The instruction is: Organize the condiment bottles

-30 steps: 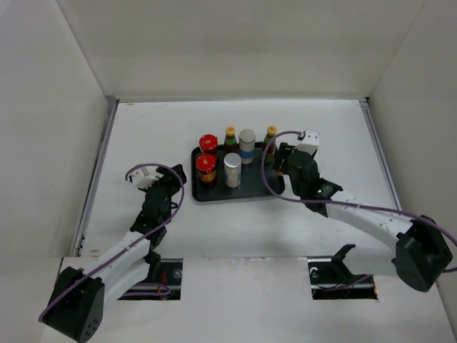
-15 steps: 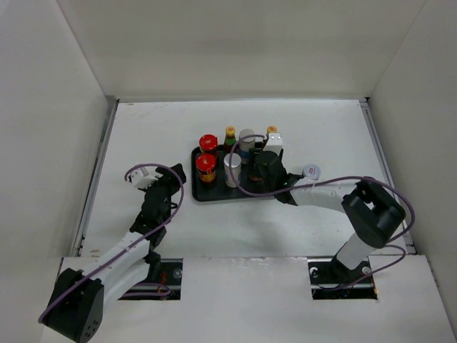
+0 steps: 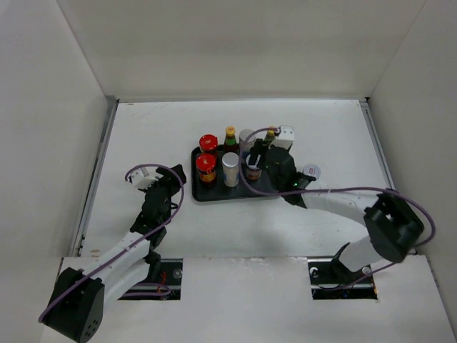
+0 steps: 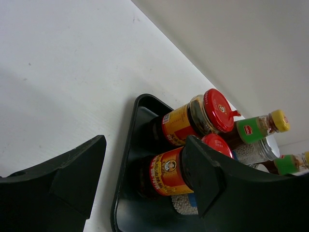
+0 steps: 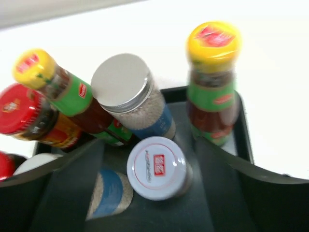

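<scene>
A black tray [image 3: 214,194] holds two red-lidded jars [image 3: 208,141] [image 3: 206,165], two yellow-capped green-necked bottles [image 3: 230,134] [image 3: 270,133] and two grey-topped white cylinders [image 3: 232,166] [image 3: 246,136]. My right gripper [image 3: 255,164] is over the tray's right part, open, its fingers on either side of a pale-lidded jar [image 5: 157,166] that stands on the tray floor. A second pale-lidded jar [image 3: 310,171] stands on the table right of the tray. My left gripper [image 3: 177,182] is open and empty, left of the tray, facing the red-lidded jars [image 4: 174,169].
White walls close in the table on the left, back and right. The right arm's cable [image 3: 260,191] loops over the tray's front right corner. In the right wrist view, a bottle [image 5: 212,82] and a cylinder [image 5: 128,92] stand just beyond the jar.
My right gripper moved from the tray's right edge to over the tray's right part. A pale-lidded jar now stands in the tray between its fingers. The left arm has not moved.
</scene>
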You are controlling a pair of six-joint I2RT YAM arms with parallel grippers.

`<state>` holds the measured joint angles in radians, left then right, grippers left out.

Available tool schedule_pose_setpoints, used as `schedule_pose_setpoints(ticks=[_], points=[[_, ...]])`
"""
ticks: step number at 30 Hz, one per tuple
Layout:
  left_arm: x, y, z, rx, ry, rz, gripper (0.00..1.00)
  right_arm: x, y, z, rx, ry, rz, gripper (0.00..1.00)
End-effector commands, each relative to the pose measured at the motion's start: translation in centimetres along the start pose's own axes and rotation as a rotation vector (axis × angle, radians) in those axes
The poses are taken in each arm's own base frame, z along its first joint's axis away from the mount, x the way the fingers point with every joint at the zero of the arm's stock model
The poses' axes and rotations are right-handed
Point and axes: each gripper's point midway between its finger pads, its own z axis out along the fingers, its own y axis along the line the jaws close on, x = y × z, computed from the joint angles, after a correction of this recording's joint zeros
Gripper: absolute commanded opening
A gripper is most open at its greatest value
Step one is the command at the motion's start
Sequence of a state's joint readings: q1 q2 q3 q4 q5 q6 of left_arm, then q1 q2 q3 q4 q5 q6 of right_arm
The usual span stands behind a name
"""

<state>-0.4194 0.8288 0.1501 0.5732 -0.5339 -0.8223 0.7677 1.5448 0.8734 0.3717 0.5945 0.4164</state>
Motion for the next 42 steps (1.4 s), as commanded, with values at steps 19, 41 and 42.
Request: schedule_pose_setpoints(ticks=[19,41,42], points=[[-0.4,-0.9,0.0,0.036,-0.019,-0.035,0.66,1.5,-18.7,-5.3,0.447,0.054,0.109,0.99],[-0.4,-0.9,0.3,0.032,-0.017,-0.027,0.69,-4.0,-6.0,-4.7,0.141,-0.114,0.049,0.53],[-0.4,-0.9,0.3,0.033,-0.014,-0.026,0.7,-3.6,-5.4,-4.2,0.127,-0.104,0.038,0.53]])
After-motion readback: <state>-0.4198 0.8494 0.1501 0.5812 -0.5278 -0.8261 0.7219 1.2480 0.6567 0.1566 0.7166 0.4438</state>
